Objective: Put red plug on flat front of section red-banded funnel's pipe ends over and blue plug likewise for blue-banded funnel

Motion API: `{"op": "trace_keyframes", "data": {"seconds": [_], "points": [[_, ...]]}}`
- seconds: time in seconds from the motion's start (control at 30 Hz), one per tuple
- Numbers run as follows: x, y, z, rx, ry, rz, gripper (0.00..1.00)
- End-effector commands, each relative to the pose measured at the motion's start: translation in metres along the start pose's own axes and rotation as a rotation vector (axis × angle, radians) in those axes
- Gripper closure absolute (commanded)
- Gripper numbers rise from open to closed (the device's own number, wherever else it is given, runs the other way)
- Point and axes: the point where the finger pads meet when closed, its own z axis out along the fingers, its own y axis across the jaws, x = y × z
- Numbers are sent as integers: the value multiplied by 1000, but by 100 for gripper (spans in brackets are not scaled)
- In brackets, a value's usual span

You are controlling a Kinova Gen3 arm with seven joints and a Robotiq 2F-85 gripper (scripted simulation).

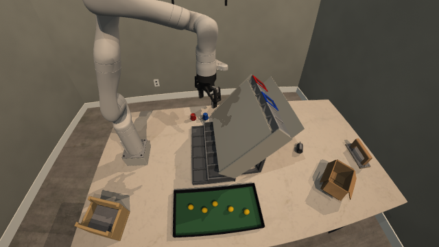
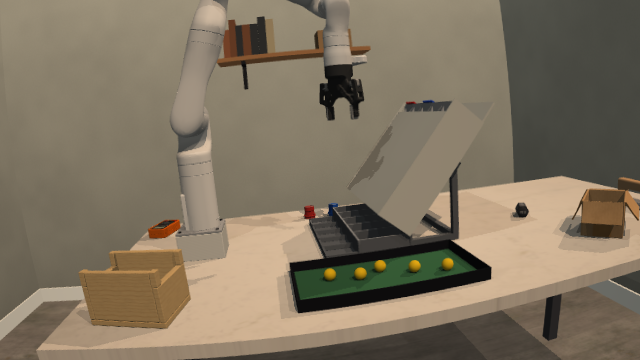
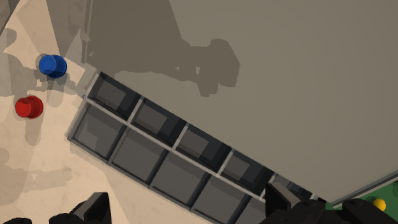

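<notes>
Red plug (image 1: pixel 193 116) (image 2: pixel 309 212) (image 3: pixel 29 107) and blue plug (image 1: pixel 205 116) (image 2: pixel 333 209) (image 3: pixel 53 66) stand near each other by the far edge of the counter (image 1: pixel 161 178) (image 2: pixel 240 300) (image 3: pixel 45 155), off the flat front sections, with the red one to the left.

From the left, a wooden crate (image 1: pixel 125 219) (image 2: pixel 125 300) sits at the near left corner, its top open. Toward the far left corner lies an orange handheld meter (image 2: pixel 164 228), and beside it the arm's base (image 1: pixel 135 161) (image 2: pixel 202 247) stands near the left edge. Right of the base, past the plugs, is the pipe board's row of flat front sections (image 1: pixel 198 153) (image 2: pixel 327 240) (image 3: pixel 95 135), with a row of deeper compartments alongside. The gripper (image 1: pixel 208 100) (image 2: pixel 342 118) (image 3: pixel 187 206) hangs above the counter with its jaws spread wide and nothing between them.

Between the board and the near edge lies the black-rimmed marble tray (image 1: pixel 174 213) (image 2: pixel 390 292), lined in green and holding five yellow marbles. The board's big grey cover (image 1: pixel 240 123) (image 2: pixel 385 160) (image 3: pixel 300 75) slopes up to the right; a red band (image 1: pixel 264 87) (image 2: pixel 410 103) and a blue band (image 1: pixel 270 101) (image 2: pixel 428 101) mark funnels along its top.

Farther right, a small black object (image 1: pixel 300 147) (image 2: pixel 521 209) rests apart from the board. Toward the right edge come an open cardboard box (image 1: pixel 330 186) (image 2: pixel 602 212) and, beyond it, a wooden-framed piece (image 1: pixel 364 151) (image 2: pixel 629 184).
</notes>
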Motion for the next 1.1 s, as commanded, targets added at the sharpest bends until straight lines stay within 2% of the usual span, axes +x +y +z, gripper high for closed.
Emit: {"op": "trace_keyframes", "data": {"seconds": [0.0,0.17,0.2,0.3,0.43,0.73,0.77,0.83,1.0,1.07], "points": [[3,-4,-1,-14,1,77,0],[3,-4,-1,-14,1,77,0],[2,-3,-1,-10,2,355,0],[2,-3,-1,-11,2,405,0],[2,-3,-1,-14,3,571,0],[2,-3,-1,-14,3,571,0],[1,-1,-1,-4,3,849,0],[1,-1,-1,-5,3,870,0],[1,-1,-1,-5,4,1065,0],[1,-1,-1,-5,4,1065,0]]}}
